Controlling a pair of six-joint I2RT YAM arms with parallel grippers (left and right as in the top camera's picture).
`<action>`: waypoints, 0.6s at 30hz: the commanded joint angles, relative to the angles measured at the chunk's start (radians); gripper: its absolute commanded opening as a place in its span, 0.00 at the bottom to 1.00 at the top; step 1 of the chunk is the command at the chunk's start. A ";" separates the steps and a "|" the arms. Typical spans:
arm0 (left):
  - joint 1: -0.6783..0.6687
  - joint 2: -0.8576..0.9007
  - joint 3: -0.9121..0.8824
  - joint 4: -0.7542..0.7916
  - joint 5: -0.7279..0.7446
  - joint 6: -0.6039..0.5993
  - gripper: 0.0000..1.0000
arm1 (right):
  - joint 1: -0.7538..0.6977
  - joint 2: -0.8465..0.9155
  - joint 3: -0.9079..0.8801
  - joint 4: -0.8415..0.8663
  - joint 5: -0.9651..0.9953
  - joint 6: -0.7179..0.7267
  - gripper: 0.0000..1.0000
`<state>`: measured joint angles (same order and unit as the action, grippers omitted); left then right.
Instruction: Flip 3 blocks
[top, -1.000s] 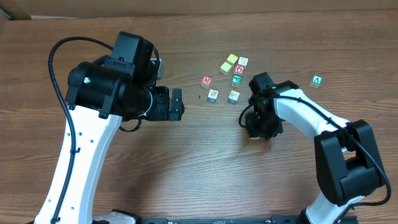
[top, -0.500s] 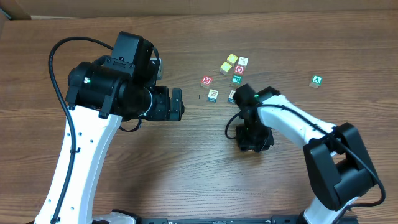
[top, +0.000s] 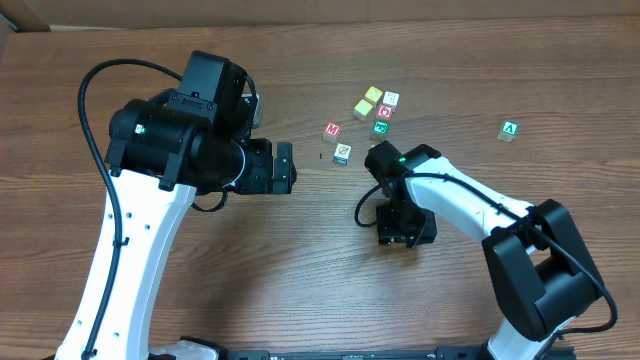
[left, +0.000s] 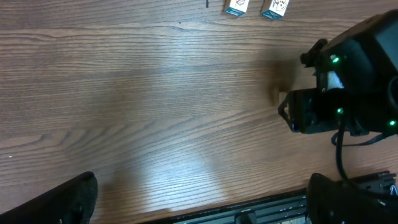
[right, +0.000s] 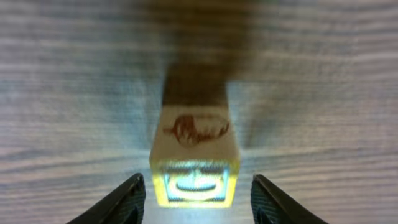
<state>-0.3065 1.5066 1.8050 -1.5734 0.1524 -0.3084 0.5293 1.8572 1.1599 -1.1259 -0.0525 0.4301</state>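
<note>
We see the small wooden cube (right: 194, 146) sitting flat on the table, directly between the fingers of the right gripper (right: 198, 190). Its pale tan side face carries a red-brown scribbled print. The top facing the wrist camera shows a bluish-green print inside a brightly lit yellow border, and we cannot read either one. Its edges are square and slightly softened. The two black, tapered fingers (right: 124, 202) stand spread on either side. A strip of bare table shows between each tip and the cube, so nothing is pinched. From overhead the arm hides this cube.

Toward the far edge lies a loose cluster: a red-printed "M" block (top: 332, 130), a block with a slash mark (top: 342, 153), a red-faced block (top: 386, 111) and a green-faced block (top: 381, 127). Two yellow-topped cubes (top: 373, 95) sit just beside them. A lone green "A" cube (top: 510, 130) lies well apart to the right.

The left gripper (top: 285, 165) hangs over bare wood, its smooth black fingers (left: 68, 199) spread wide and holding nothing. The table (top: 300, 290) is brown wood with fine, streaky grain.
</note>
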 joint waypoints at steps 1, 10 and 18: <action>-0.004 0.007 -0.003 0.003 -0.006 -0.006 1.00 | -0.045 -0.034 0.043 0.002 0.006 -0.021 0.57; -0.004 0.007 -0.003 0.003 -0.006 -0.006 1.00 | -0.053 -0.034 0.047 0.085 -0.080 -0.063 0.47; -0.004 0.007 -0.003 0.003 -0.006 -0.006 1.00 | -0.052 -0.034 0.036 0.050 -0.079 -0.059 0.40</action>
<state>-0.3065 1.5070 1.8050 -1.5738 0.1524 -0.3084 0.4728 1.8557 1.1820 -1.0737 -0.1257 0.3729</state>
